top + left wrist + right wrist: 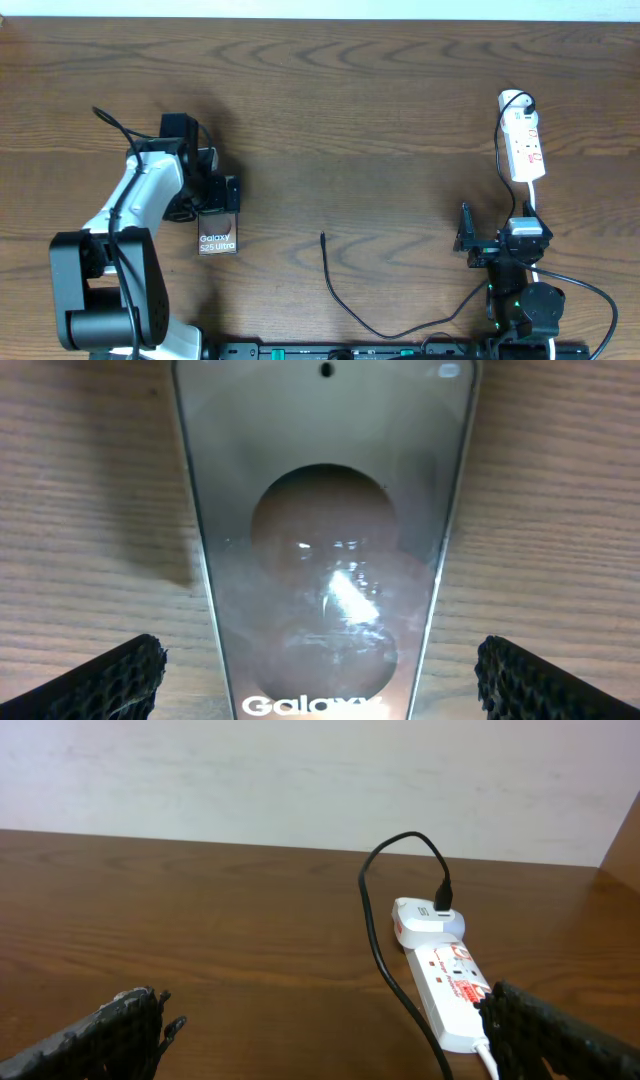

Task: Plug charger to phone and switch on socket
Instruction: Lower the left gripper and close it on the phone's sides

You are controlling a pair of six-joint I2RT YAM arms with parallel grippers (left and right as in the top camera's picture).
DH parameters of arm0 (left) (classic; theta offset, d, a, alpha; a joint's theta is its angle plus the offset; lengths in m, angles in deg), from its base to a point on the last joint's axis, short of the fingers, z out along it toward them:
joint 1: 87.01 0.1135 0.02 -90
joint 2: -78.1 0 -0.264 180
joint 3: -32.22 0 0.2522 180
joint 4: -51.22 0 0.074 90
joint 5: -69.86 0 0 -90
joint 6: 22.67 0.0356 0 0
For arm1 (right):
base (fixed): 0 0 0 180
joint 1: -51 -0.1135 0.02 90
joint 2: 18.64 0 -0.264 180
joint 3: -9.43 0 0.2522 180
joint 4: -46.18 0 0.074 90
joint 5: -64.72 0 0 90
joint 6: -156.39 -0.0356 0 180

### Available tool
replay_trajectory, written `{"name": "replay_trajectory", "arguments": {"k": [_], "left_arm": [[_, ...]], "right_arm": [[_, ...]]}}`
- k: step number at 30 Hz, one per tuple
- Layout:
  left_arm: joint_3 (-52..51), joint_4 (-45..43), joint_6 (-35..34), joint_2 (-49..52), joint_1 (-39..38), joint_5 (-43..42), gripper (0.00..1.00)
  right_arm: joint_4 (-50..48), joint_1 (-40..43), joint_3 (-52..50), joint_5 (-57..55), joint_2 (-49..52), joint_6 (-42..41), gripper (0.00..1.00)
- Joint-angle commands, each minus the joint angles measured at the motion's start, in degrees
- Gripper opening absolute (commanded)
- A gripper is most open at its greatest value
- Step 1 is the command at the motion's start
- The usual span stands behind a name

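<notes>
The phone (218, 238) lies flat on the table, its "Galaxy" lettering at the near end. My left gripper (218, 200) hangs over its far end, open. In the left wrist view the phone (325, 540) lies between the two wide-apart fingers (125, 675) of the left gripper (320, 672), touching neither. The charger (340, 295), a thin black cable, curves across the table's front, its loose tip (322, 236) at mid-table. The white socket (523, 140) lies at the far right. My right gripper (498, 228) stands open just in front of the socket (455, 985), nothing between the jaws of the right gripper (330, 1030).
A white adapter (425, 918) with a black plug in it sits at the socket's far end, and the charger cable (385, 955) loops down from it past the strip's left side. The socket's white cord (487, 1055) leaves its near end by my right finger.
</notes>
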Motion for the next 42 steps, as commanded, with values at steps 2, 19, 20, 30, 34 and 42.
{"name": "replay_trajectory", "arguments": {"k": [2,19,20,30,34,42], "left_arm": [[-0.3,-0.4,-0.3,0.1,-1.8,0.7,1.0],[-1.2,-1.3,-3.1,0.1,-2.1,4.6,1.0],[-1.6,-1.6,-3.1,0.1,-2.1,4.5,1.0],[-4.5,-5.4,-3.1,0.1,-2.1,2.7,1.0],[-4.5,-5.4,-3.1,0.1,-2.1,2.7,1.0],[-6.5,-7.6,-3.1,0.1,-2.1,2.7,1.0]], "right_arm": [[0.3,0.2,-0.1,-0.5,-0.4,-0.3,0.99],[0.3,0.2,-0.1,-0.5,-0.4,-0.3,0.99],[0.3,0.2,-0.1,-0.5,-0.4,-0.3,0.99],[0.3,0.2,-0.1,-0.5,-0.4,-0.3,0.99],[0.3,0.2,-0.1,-0.5,-0.4,-0.3,0.99],[0.3,0.2,-0.1,-0.5,-0.4,-0.3,0.99]]}}
